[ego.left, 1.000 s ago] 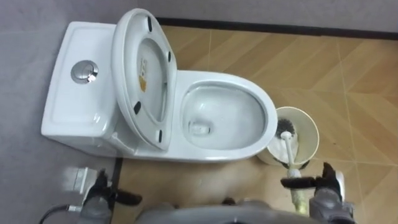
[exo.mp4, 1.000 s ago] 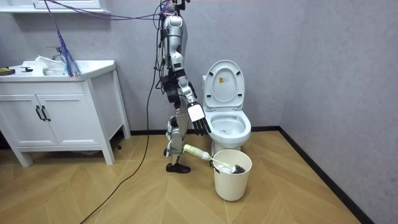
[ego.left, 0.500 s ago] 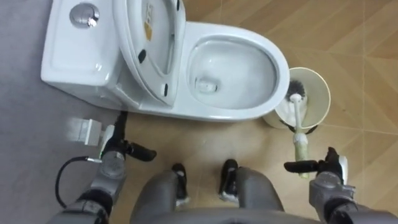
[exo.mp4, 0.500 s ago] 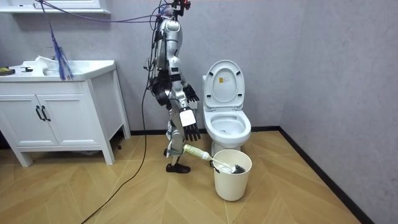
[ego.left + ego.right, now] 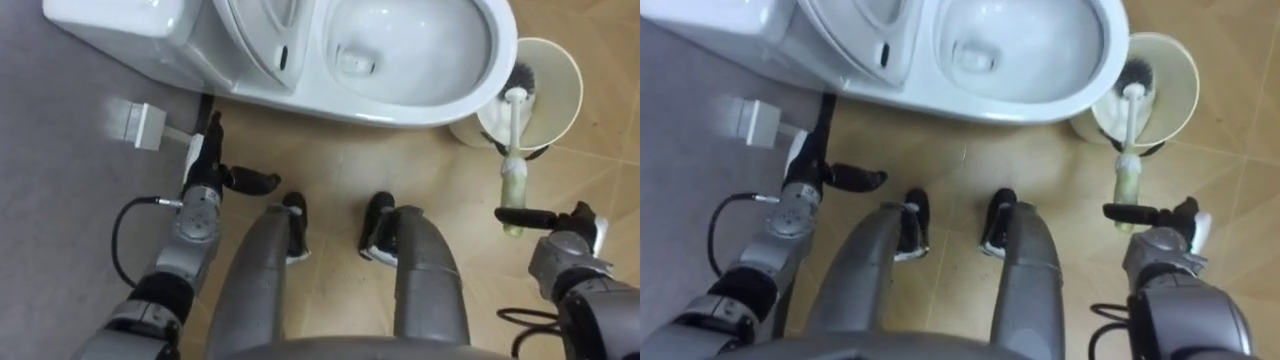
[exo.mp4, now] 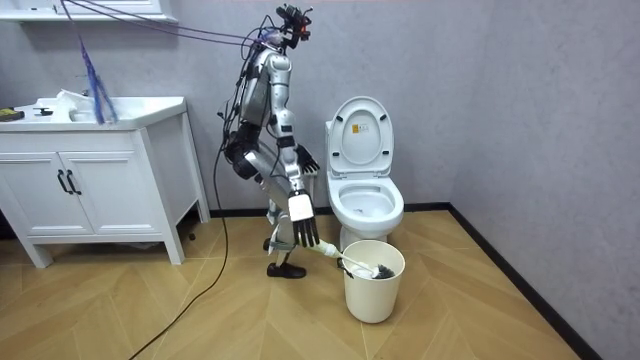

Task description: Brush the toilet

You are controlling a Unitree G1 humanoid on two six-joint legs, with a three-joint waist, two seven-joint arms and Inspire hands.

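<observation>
We see the toilet [image 5: 430,105] in glossy white ceramic, smooth enough to catch highlights along the rim. The floor [image 5: 330,165] is wood planking with a soft satin sheen. The bucket [image 5: 560,75] looks like cream plastic — matt and smooth-walled. The brush [image 5: 513,165] has a smooth white plastic shaft, a yellower, duller grip and dark coarse bristles. The wall [image 5: 60,220] is flat matt grey. On the left hand [image 5: 207,165] and right hand [image 5: 568,232] the fingers look matt black.

Bathroom: toilet [image 6: 365,190], vanity cabinet [image 6: 90,185].
</observation>
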